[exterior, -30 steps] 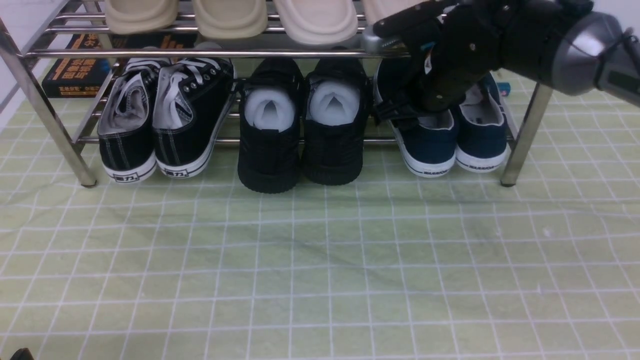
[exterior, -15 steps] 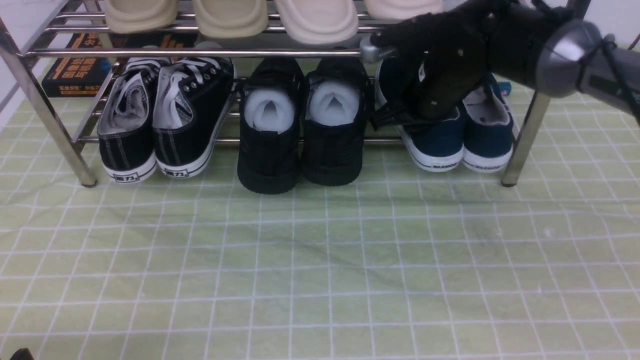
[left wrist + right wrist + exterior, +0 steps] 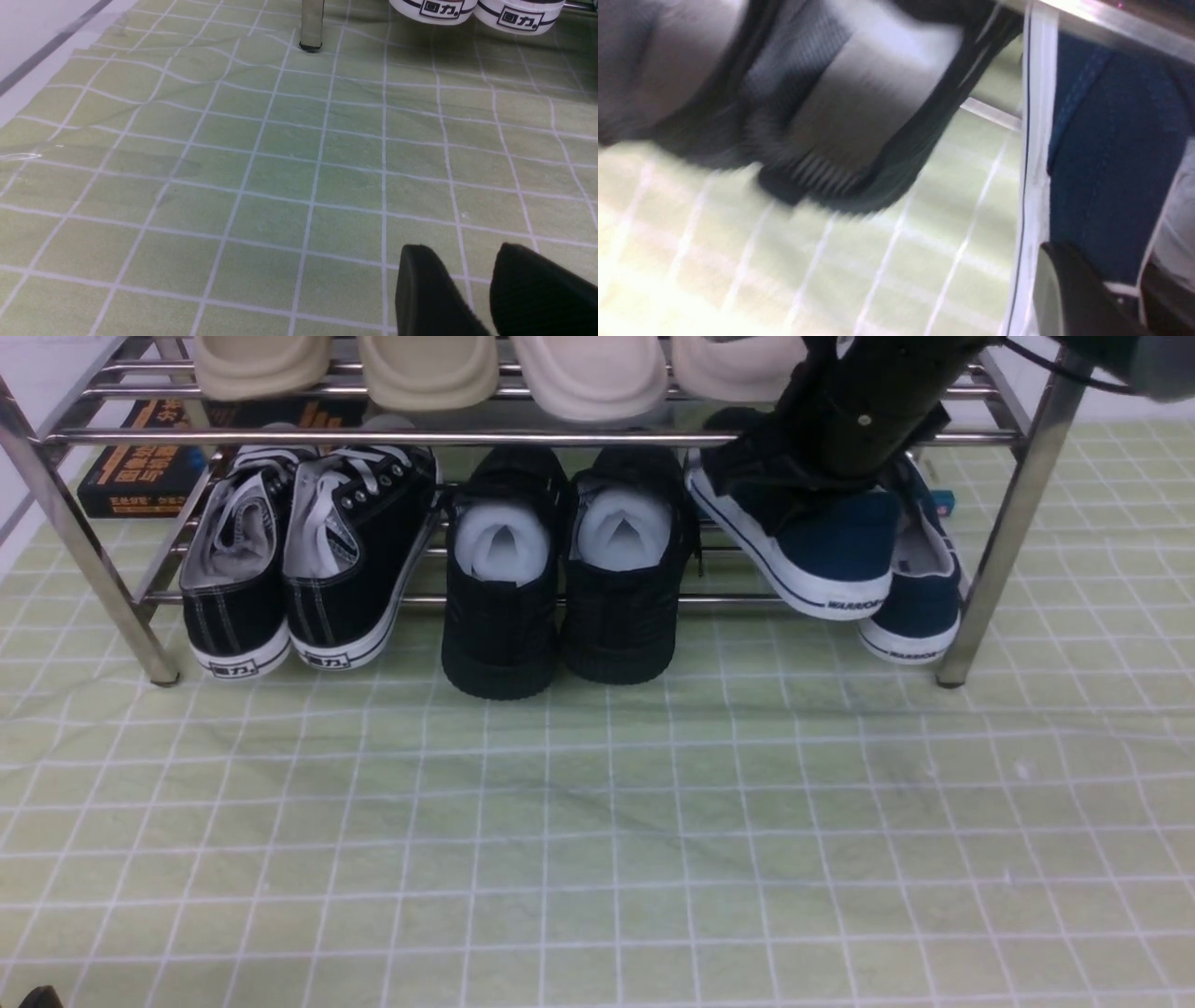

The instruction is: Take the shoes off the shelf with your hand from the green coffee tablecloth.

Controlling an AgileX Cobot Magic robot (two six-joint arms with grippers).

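The chrome shelf point(image 3: 373, 434) stands on the green coffee tablecloth point(image 3: 597, 821). My right gripper point(image 3: 808, 476), a black hand, is shut on the left navy-blue shoe point(image 3: 831, 555) at its opening. It holds the shoe tilted, with the white sole raised off the lower tier. The other navy shoe point(image 3: 920, 602) rests on the lower tier beside the right leg. In the right wrist view my gripper point(image 3: 1120, 289) clamps the shoe's blue wall point(image 3: 1111, 154). My left gripper point(image 3: 472, 266) is open and empty, low over the cloth point(image 3: 280, 163).
Black lace-up sneakers point(image 3: 299, 569) and all-black shoes point(image 3: 560, 569) fill the rest of the lower tier. Beige slippers point(image 3: 429, 369) lie on the upper tier. A black box point(image 3: 140, 467) sits behind. The shelf's right leg point(image 3: 999, 523) is close to the held shoe.
My right hand has risen and drawn the left navy shoe up and outward, tilting it; the wrist has moved up partly out of the front view. The other navy shoe has shifted slightly right.
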